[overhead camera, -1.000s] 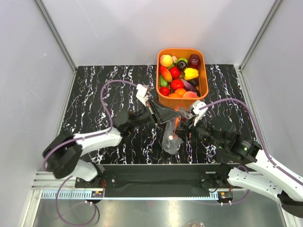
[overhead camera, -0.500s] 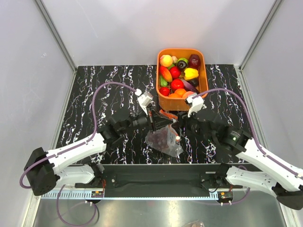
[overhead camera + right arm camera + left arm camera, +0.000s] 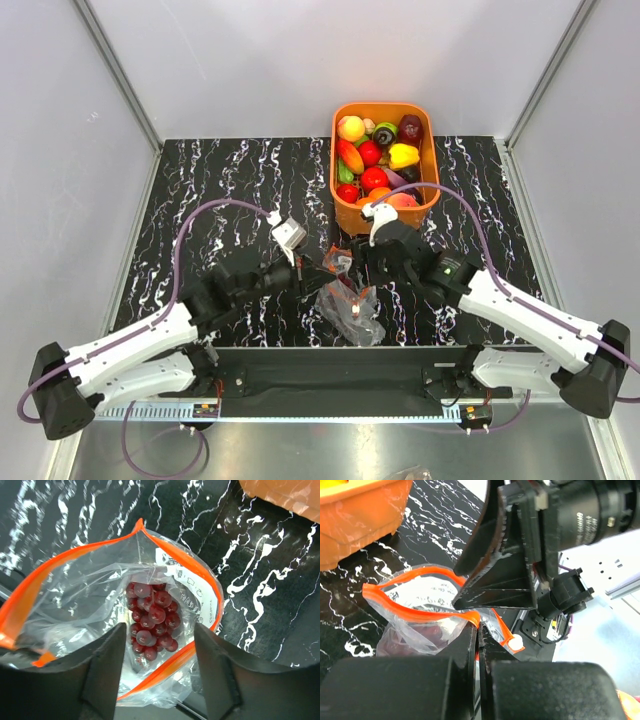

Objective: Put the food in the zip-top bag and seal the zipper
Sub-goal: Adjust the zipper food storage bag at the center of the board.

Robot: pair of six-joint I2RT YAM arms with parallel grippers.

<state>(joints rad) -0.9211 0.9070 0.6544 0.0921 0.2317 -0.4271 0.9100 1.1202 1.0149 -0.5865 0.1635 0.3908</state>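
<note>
Grapes, a glossy purple toy bunch (image 3: 150, 622), sit inside the clear crinkly zip-top bag (image 3: 65, 600) beneath your spread, empty right fingers (image 3: 107, 670). Your closed left fingers (image 3: 395, 690) pinch its red-orange zipper strip (image 3: 405, 609). Bagging step: likely grip the bag next.

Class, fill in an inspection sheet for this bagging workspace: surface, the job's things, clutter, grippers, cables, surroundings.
Surface: black, white-veined table.
Job's things: zip-top bag at the near middle, mouth open; grape bunch inside it; zipper unsealed; more toy food in the basket.
Clutter: orange basket at the table's far edge.
Grippers: left gripper shut on the zip-top bag at its zipper edge; right gripper open above the bag's mouth, holding nothing.
Cables: purple cables arch over both arms, clear of the bag.
Surroundings: grey walls with metal corner posts.
</note>
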